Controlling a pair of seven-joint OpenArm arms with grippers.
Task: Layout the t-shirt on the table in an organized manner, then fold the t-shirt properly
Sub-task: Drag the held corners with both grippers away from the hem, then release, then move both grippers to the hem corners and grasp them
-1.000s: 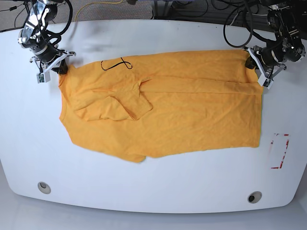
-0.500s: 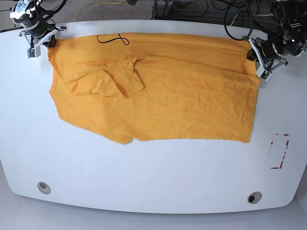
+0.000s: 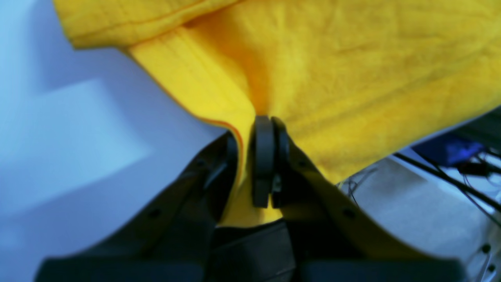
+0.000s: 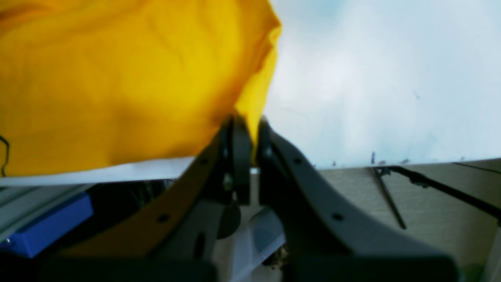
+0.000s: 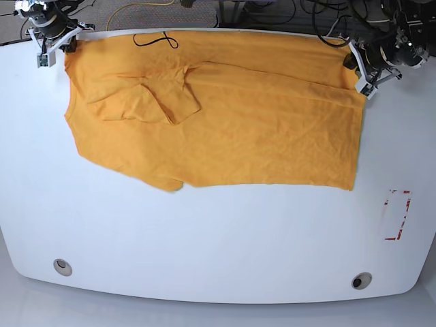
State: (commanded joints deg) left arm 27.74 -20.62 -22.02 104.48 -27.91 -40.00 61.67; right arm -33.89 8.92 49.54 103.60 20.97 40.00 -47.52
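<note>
**A:** So the left gripper (image 3: 266, 156) is pinched tight on the t-shirt (image 5: 225, 116), pads squeezed together with a fold of the hem between them. In the base view it's at the far right corner of the cloth (image 5: 355, 65). The right gripper (image 4: 248, 156) is doing the same on the other corner, jaws nearly closed with a thin bit of yellow fabric caught in between; that's top left in the base view (image 5: 56, 42).

**B:** Yep, and compared with a second ago both grippers have pulled the whole shirt toward the far side of the worktop (image 5: 204, 238). Its top edge sat well inside the surface then; now it runs right along the far rim, and the black cursive lettering (image 5: 153, 39) is practically at the edge. The right gripper moved more than the left one.

**A:** Shirt's spread wide but not flat. One sleeve (image 5: 146, 102) is folded over on top of the body on the left, and there's a long crease running across toward the right corner.

**B:** Room-wise, the whole near half of the worktop is bare white, with the two metal grommets (image 5: 63, 266) down near the front edge and the red-white tape rectangle (image 5: 396, 214) off to the right, well apart from the cloth. Behind the far rim it's just cables (image 5: 327, 24), really close to both grippers.
</note>
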